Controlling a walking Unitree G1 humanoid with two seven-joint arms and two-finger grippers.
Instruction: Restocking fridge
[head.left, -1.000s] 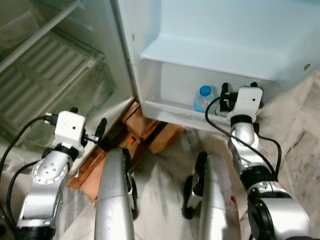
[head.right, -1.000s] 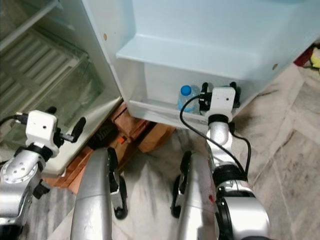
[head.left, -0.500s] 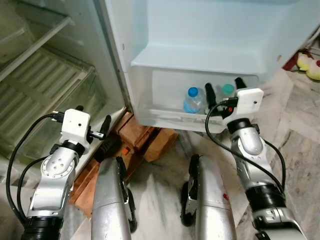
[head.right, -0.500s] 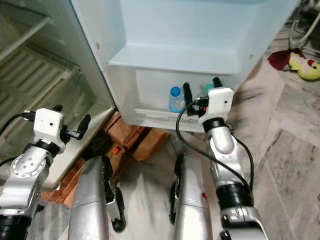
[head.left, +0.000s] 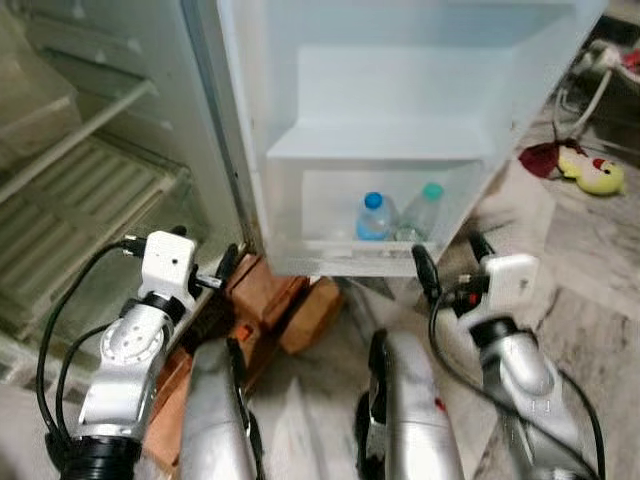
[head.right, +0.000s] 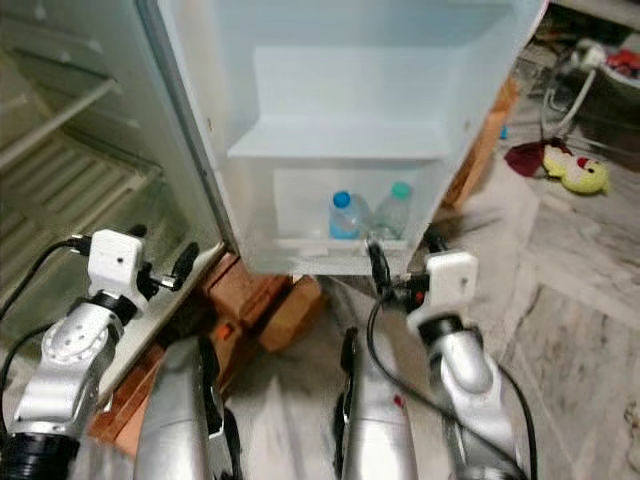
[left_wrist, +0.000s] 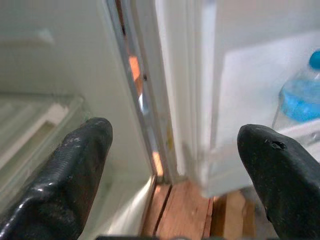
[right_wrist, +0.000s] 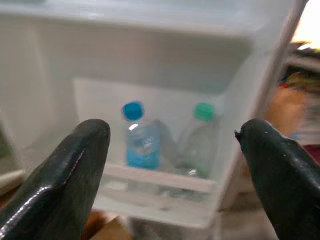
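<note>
Now right end effector (head.left: 448, 266) withdrawn, green-cap bottle (head.left: 424, 212) left.

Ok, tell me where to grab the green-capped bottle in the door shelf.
Grip the green-capped bottle by its neck, just under the cap, coming down from above and the open front. It stands upright, its lower body is behind the door shelf rail, and the blue-capped bottle crowds its left side. The right end effector, open and facing the shelf, looks best placed.

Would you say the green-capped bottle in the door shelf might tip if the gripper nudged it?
Probably: the green-capped bottle is tall and narrow, standing upright. The door shelf rail and the blue-capped bottle beside it should stop a full fall. Its clear plastic likely flexes.
</note>
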